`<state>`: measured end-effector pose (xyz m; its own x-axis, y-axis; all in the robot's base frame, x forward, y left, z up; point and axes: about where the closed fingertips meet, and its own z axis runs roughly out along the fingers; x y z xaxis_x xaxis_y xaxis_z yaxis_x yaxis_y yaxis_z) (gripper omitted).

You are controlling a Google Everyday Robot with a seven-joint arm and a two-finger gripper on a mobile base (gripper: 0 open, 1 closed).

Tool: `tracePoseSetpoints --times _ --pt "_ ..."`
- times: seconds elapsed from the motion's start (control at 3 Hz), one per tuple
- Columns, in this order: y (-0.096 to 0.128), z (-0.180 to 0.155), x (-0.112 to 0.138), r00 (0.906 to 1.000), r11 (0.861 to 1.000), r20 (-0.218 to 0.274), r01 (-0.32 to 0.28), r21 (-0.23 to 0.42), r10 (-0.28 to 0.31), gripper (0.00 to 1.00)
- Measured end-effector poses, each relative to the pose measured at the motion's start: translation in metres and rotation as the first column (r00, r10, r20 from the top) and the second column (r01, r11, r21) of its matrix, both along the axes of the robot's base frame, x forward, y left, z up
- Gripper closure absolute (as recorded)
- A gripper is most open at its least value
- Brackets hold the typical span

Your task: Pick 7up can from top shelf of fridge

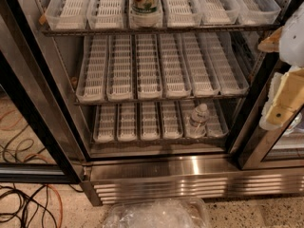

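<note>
The 7up can [145, 0], white and green, stands in a middle lane tray at the front of the top shelf [204, 8] of the fridge [190, 175]; its top is cut off by the upper edge of the view. My gripper [284, 96], cream and white, hangs at the right edge of the view in front of the fridge's right door frame. It is below and well to the right of the can, apart from it.
Two lower racks of slotted trays sit below the top shelf. A clear water bottle [197, 120] stands on the bottom rack. The open black-framed door [28, 108] is at the left. Cables [28, 208] and a clear plastic bag [156, 215] lie on the floor.
</note>
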<state>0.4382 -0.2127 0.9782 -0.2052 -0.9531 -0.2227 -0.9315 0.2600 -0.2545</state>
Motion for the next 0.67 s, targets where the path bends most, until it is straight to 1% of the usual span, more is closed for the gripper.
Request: tracePoseSetpoints --times 0.33,0.67 --pt "0.0063 -0.0048 0.0012 0.9993 0.996 0.036 -0.015 0.084 0.012 0.00" --pt "0.0131 -0.0109 0.0058 0.9945 0.970 0.105 -0.026 0.241 0.001 0.00"
